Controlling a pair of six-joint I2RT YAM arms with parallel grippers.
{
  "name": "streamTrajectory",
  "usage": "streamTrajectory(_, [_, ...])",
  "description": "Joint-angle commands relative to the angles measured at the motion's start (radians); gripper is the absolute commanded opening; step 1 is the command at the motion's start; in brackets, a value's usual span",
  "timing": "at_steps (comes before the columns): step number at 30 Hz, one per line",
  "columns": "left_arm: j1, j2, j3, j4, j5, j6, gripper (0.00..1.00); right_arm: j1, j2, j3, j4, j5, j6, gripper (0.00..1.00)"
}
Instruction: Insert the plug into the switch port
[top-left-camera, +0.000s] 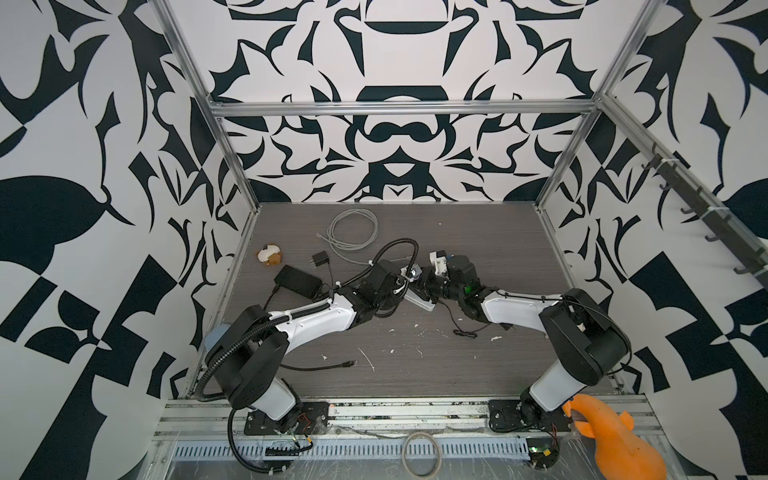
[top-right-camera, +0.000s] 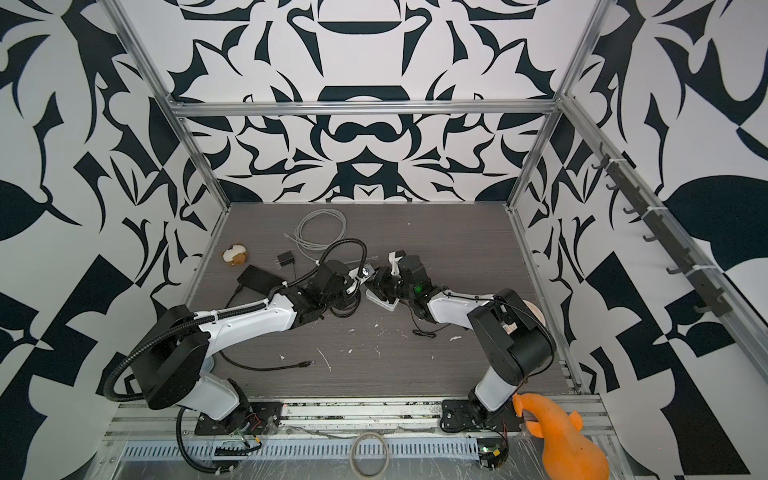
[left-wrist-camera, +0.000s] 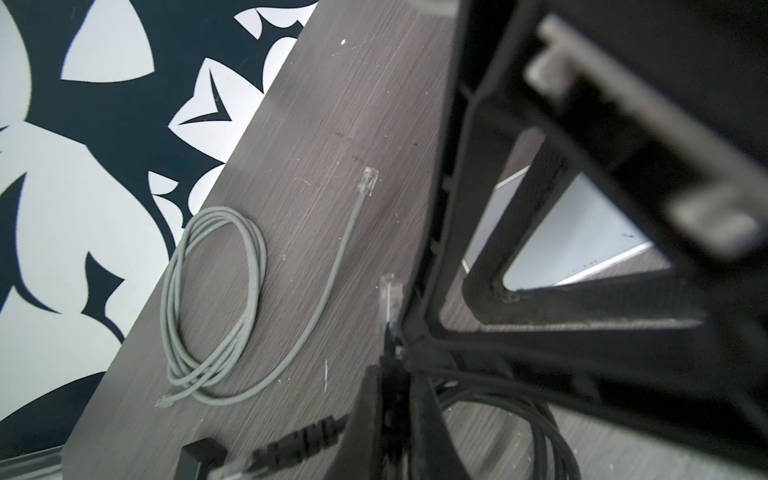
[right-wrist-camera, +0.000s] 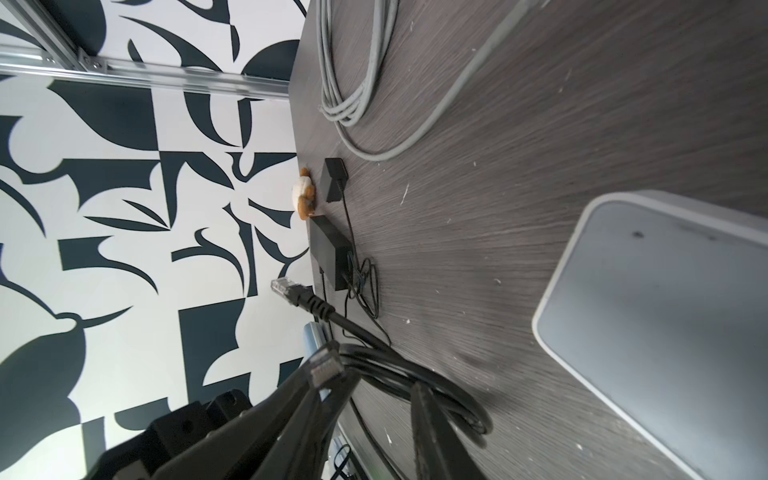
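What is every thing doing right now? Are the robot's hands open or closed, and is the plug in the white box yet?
left gripper: shut, pinching the plug.
plug: sticking out past the fingertips, not in the switch.
right gripper: open, with the black cable looping beyond its fingers.
switch: lying flat on the table, ports hidden.
grey cable: coiled on the table, both ends loose.

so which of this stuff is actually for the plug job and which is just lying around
For the job: plug, black cable, switch.

Lying about: grey cable, power brick, small adapter, stuffed toy, orange toy.
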Motion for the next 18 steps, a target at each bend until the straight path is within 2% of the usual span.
streamTrajectory(1, [-0.01, -0.02, -0.007, 0.03, 0.004, 0.027, 0.0, -0.001, -0.006, 0.004, 0.111, 0.043, 0.041, 0.4])
streamTrajectory(10, [-0.012, -0.027, 0.002, 0.011, 0.04, 0.006, 0.0, -0.001, 0.031, 0.009, 0.209, 0.05, 0.034, 0.39])
streamTrajectory(18, [-0.005, -0.052, 0.01, -0.015, 0.121, -0.035, 0.0, 0.005, 0.094, 0.009, 0.339, -0.029, 0.055, 0.19])
